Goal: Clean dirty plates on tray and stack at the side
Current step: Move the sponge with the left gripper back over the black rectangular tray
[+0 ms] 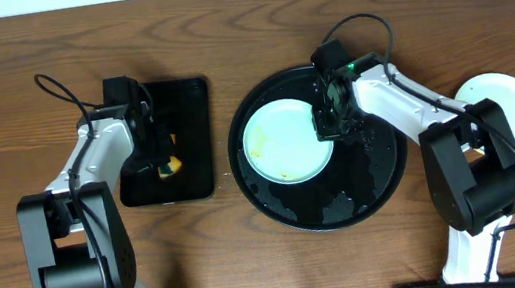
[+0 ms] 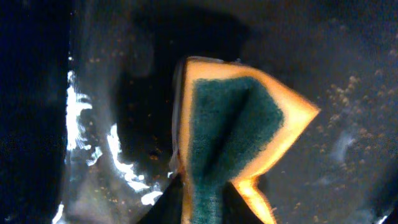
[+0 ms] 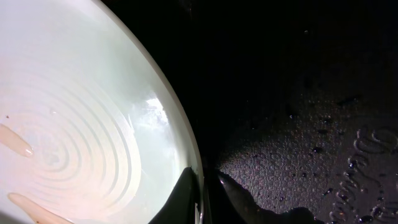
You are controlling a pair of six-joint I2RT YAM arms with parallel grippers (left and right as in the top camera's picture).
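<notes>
A pale mint plate [image 1: 282,140] with yellowish-brown smears lies on the left part of the large round black tray [image 1: 375,188]. My right gripper [image 1: 327,122] is shut on this plate's right rim; in the right wrist view the fingers [image 3: 204,202] pinch the rim of the plate [image 3: 81,124], one inside, one outside. Another pale plate [image 1: 512,103] lies on the table at the far right, off the tray. My left gripper [image 1: 161,163] is shut on a yellow sponge with a green scouring face [image 2: 233,134] over the rectangular tray. A third plate is not in view.
The smaller rectangular black tray [image 1: 186,139] lies left of the round tray; its surface is wet and speckled with crumbs [image 2: 93,155]. The round tray's surface [image 3: 311,162] is wet with droplets. The wooden table's far edge meets a white wall.
</notes>
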